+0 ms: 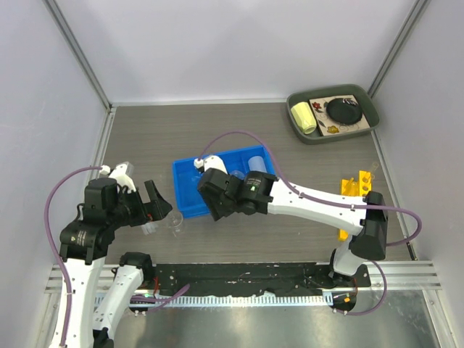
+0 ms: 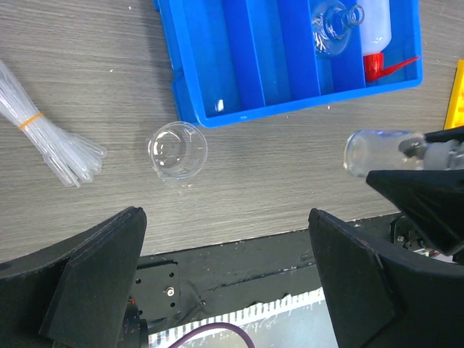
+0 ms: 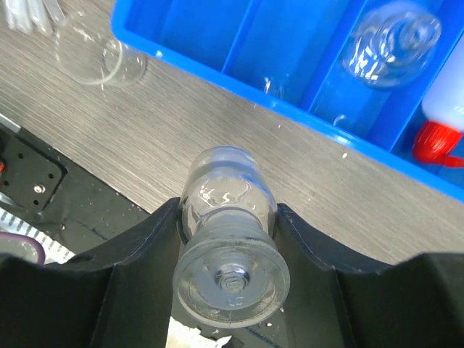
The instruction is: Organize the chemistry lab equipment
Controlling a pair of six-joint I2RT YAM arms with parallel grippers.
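The left end effector (image 2: 225, 217) hangs well above the near part of the counter (image 1: 145, 138), its jaws spread wide and holding nothing. It looks down on an empty beaker (image 2: 177, 150) standing upright on the bare wood just short of the blue tray (image 2: 290, 109). That likely marks the beaker as this arm's next pick. To the beaker's left lies a bundle of pipettes (image 2: 51, 138), tied with a yellow band and not yet sorted.

A little to the right, the right end effector (image 3: 228, 210) is closed partway around a small glass jar (image 3: 228, 246). The jar is gripped at its waist and lies along the fingers, base toward the wrist camera. It hangs over the counter just before the tray's near wall, not yet over any compartment. My guess is that the sideways hold suits carrying, and that the jar must be tipped upright before it is let go.

Beyond it, the tray's dividers keep the pieces apart. A flask (image 2: 333, 25) lies in one compartment and a squeeze bottle (image 2: 377, 29) with a red nozzle in the next one, while the compartments on the left appear free.

Further right the yellow rack (image 1: 355, 185) stands beside the right arm, well apart from the tray. In the far corner sits a green tray (image 1: 317, 138), which seems to play no part here.
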